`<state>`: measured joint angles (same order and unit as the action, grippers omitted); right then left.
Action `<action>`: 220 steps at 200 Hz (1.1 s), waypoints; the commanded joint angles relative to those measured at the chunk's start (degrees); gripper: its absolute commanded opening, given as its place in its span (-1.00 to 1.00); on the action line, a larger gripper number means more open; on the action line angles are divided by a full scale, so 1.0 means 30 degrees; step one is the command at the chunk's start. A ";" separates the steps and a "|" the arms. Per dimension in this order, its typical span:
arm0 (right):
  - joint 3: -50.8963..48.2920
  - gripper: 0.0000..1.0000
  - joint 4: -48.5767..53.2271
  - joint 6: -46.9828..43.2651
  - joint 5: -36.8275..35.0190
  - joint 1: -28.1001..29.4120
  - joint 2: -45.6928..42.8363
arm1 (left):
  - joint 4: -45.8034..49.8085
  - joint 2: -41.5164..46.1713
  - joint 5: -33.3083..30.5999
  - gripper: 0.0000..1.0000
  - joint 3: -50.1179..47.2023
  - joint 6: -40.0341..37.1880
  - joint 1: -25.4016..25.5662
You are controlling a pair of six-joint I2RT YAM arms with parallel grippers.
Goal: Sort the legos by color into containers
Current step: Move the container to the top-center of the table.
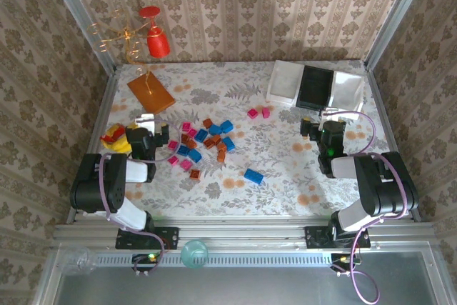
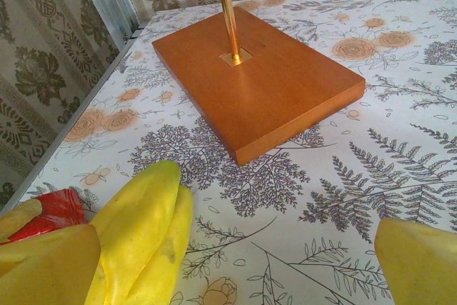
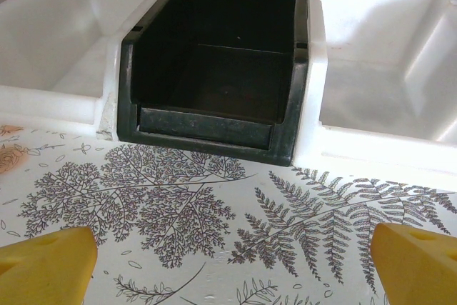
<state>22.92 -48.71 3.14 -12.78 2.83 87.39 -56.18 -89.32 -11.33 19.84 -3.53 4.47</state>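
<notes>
The legos lie loose on the patterned table: a cluster of pink, blue and brown-orange bricks point(image 1: 203, 141), one blue brick point(image 1: 253, 176) apart at the front, and two pink ones point(image 1: 258, 113) further back. The containers stand side by side at the back right: a white one point(image 1: 285, 82), a black one point(image 1: 315, 87) and a second white one point(image 1: 348, 89); all three look empty. My left gripper point(image 1: 148, 130) point(image 2: 232, 266) is open left of the cluster, nothing between its fingers. My right gripper point(image 1: 318, 125) point(image 3: 230, 266) is open just in front of the black container point(image 3: 214, 69).
A yellow banana toy point(image 1: 114, 137) point(image 2: 143, 233) lies right beside the left gripper's left finger. An orange-brown board point(image 1: 150, 93) point(image 2: 257, 83) with a brass rod stands at the back left, a red glass point(image 1: 157, 42) beyond it. Wallpapered walls close three sides.
</notes>
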 commanded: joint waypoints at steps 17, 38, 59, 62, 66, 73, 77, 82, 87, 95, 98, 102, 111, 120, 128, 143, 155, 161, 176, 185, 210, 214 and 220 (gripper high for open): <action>-0.0051 1.00 -0.0434 -0.0064 0.0330 -0.0094 0.0049 | 0.0217 0.0026 0.0488 1.00 0.0418 0.0529 -0.0809; -0.0079 1.00 -0.0489 -0.0078 0.0307 -0.0094 0.0020 | -0.0010 0.0019 0.0531 1.00 0.0288 0.0591 -0.0908; -0.0431 1.00 -0.0200 0.0060 -0.0456 -0.0006 -0.1348 | -0.0259 0.0291 0.0104 1.00 0.0117 0.0545 -0.0765; -0.0406 1.00 0.0324 0.0089 -0.0553 -0.0006 -0.1771 | -0.0147 0.0526 0.0066 1.00 0.0078 0.0508 -0.0736; -0.0377 1.00 0.0877 0.0137 -0.0719 -0.0006 -0.2340 | 0.0155 0.0889 0.0057 1.00 0.0069 0.0479 -0.0729; -0.0414 1.00 0.1787 0.0252 -0.1069 -0.0006 -0.3595 | 0.0997 0.1710 0.0057 1.00 0.0135 0.0396 -0.0658; -0.0486 1.00 0.2122 0.0365 -0.1331 -0.0006 -0.4221 | 0.1620 0.2216 0.0072 1.00 0.0226 0.0311 -0.0608; -0.0600 1.00 0.2526 0.0544 -0.1663 -0.0006 -0.4896 | 0.2573 0.3116 0.0050 1.00 0.0361 0.0197 -0.0517; -0.0704 1.00 0.3027 0.0930 -0.2062 -0.0032 -0.5670 | 0.3578 0.3942 -0.0055 1.00 0.0550 0.0062 -0.0380; -0.0754 1.00 0.4179 0.2147 -0.2612 -0.0139 -0.6862 | 0.5312 0.5265 -0.0395 1.00 0.0926 0.0281 -0.0183; -0.0754 1.00 0.4654 0.2613 -0.2661 -0.0198 -0.7279 | 0.5966 0.5795 -0.0509 1.00 0.1065 0.0797 -0.0158; -0.0732 1.00 0.5249 0.3036 -0.2517 -0.0327 -0.7802 | 0.6845 0.6483 -0.0678 1.00 0.1277 0.1715 -0.0191; -0.0681 1.00 0.6118 0.3346 -0.2184 -0.0414 -0.8768 | 0.8766 0.7914 -0.0128 1.00 0.1672 0.3636 -0.0406; -0.0576 1.00 0.6910 0.3637 -0.2047 -0.0389 -0.9442 | 1.0310 0.8992 0.1669 0.99 0.1980 0.4650 -0.0622; -0.0153 0.99 0.8018 0.4186 -0.2049 -0.0387 -0.9842 | 1.0986 0.9629 0.3307 1.00 0.2155 0.5143 -0.0613; 0.1660 0.93 1.0975 0.5037 -0.1544 -0.0337 -0.9626 | 1.1049 1.0110 0.6212 1.00 0.2442 0.6102 -0.0377; 0.3739 0.93 1.3220 0.5216 -0.1190 -0.0242 -0.8267 | 1.0978 1.0017 0.7458 1.00 0.2870 0.6725 0.0231; 0.4955 0.93 1.4328 0.5224 -0.1115 -0.0240 -0.7361 | 1.1013 0.9899 0.7807 1.00 0.3152 0.6842 0.0630; 0.7964 0.94 1.6747 0.5022 -0.1721 -0.0317 -0.4596 | 1.1234 0.9585 0.7913 1.00 0.3810 0.6946 0.1822; 0.9708 0.94 1.7934 0.4920 -0.1852 -0.0588 -0.3014 | 1.1327 0.9436 0.7789 1.00 0.4067 0.6848 0.2542; 1.3676 0.90 2.0197 0.4677 -0.1634 -0.1597 0.1014 | 1.1689 0.9181 0.6916 1.00 0.4396 0.6328 0.4139; 1.4380 0.87 2.0530 0.4642 -0.1486 -0.1773 0.1522 | 1.1747 0.9128 0.6810 0.99 0.4425 0.6230 0.4304; 1.5321 0.86 2.1086 0.4611 -0.1312 -0.1996 0.2381 | 1.1829 0.9065 0.6663 1.00 0.4455 0.6138 0.4471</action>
<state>60.60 1.23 16.69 -17.06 -0.21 86.65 -22.98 -61.67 8.64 31.03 14.61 15.53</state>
